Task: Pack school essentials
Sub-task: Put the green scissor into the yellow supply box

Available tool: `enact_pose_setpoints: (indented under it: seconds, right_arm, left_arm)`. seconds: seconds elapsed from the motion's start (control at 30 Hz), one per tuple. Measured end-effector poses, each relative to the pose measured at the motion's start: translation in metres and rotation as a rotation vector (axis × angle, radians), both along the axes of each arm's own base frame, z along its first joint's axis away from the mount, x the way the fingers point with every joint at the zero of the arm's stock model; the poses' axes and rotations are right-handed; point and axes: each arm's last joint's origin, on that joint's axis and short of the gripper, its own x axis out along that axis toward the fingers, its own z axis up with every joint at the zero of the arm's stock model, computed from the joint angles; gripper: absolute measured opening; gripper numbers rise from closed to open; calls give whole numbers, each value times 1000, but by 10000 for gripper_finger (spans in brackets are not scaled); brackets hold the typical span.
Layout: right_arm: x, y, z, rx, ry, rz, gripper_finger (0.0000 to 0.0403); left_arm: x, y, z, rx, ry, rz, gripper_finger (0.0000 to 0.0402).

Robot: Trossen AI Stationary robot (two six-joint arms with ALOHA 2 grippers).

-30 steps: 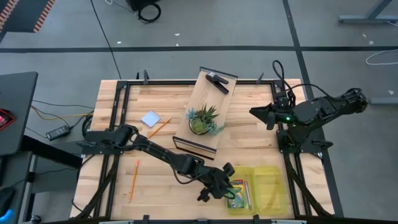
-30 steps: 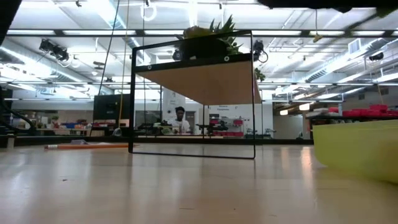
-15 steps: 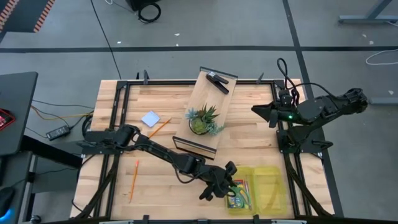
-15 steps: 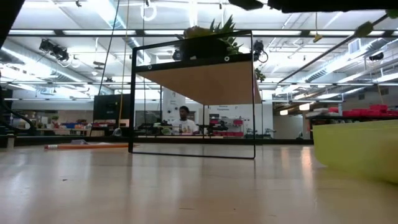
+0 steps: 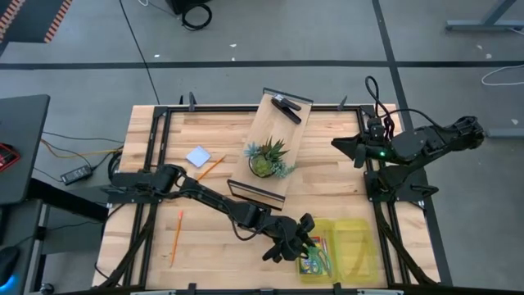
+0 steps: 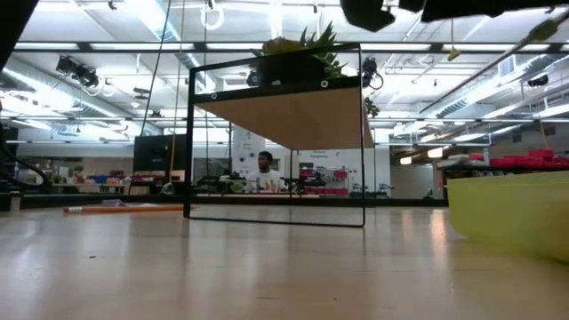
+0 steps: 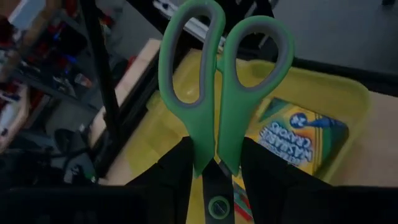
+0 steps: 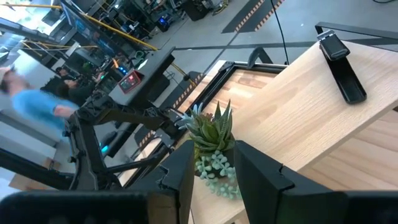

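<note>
The left hand [image 7: 214, 165] pinched the green-handled scissors [image 7: 219, 81] above the yellow tray [image 5: 356, 246] holding the crayon box [image 7: 301, 137]; the right hand [image 8: 211, 165] hovered mostly closed, empty.

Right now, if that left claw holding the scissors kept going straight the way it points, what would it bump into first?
Probably the crayon box lying in the yellow bin. The left gripper aims the green scissors over it, though depth is hard to judge.

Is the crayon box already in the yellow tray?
Yes: the crayon box lies inside the yellow tray, under the scissors that the left gripper holds.
</note>
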Motion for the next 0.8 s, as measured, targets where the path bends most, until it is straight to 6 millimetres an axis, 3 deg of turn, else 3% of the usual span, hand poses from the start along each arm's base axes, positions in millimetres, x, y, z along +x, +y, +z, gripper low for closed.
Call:
enact_pose_setpoints:
  seconds: [0.27, 0.5, 0.8]
  right_arm:
    - [0, 0, 0, 3, -2, -4, 119]
    - [0, 0, 0, 6, -5, -12, 119]
    - [0, 0, 0, 6, -4, -18, 119]
  left_arm:
    - [9, 0, -5, -6, -90, -38, 123]
    - [13, 1, -20, 5, -82, -80, 119]
    - [14, 6, -23, 43, -86, -123, 121]
